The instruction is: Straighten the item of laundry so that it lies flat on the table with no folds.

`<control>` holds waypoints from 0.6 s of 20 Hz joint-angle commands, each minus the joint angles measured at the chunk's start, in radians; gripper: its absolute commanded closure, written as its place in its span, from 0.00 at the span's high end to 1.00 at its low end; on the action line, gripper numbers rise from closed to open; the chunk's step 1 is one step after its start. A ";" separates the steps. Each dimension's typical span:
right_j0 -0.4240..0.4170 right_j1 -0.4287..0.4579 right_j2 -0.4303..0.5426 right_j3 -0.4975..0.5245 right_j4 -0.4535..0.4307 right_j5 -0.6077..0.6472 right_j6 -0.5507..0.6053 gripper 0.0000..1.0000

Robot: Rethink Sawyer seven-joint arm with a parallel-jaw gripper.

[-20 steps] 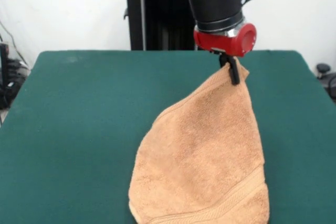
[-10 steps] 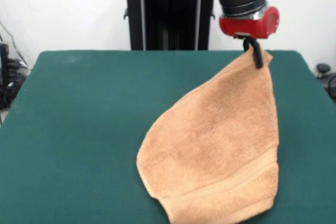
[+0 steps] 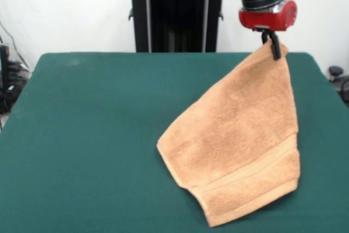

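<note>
The item of laundry (image 3: 240, 135) is a tan terry towel with a woven band stripe near its lower hem. It hangs by one corner from my gripper (image 3: 272, 47), which is shut on that corner at the upper right. The towel spreads downward in a rough triangle. Its lower part trails toward the near side of the dark green table (image 3: 92, 135); I cannot tell whether the lowest edge still touches the surface. The red and black wrist (image 3: 267, 12) reaches down from above.
The black pedestal (image 3: 174, 17) stands behind the table's far edge. Cables and dark gear (image 3: 11, 80) sit off the left side, and a dark object (image 3: 339, 77) off the right.
My gripper has moved toward the table's far edge and to the right with the towel corner in it. The towel has been drawn back and rightward, and its lower hem has come into full view.
</note>
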 commanded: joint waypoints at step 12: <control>0.108 0.003 -0.014 0.151 0.019 -0.067 0.188 0.00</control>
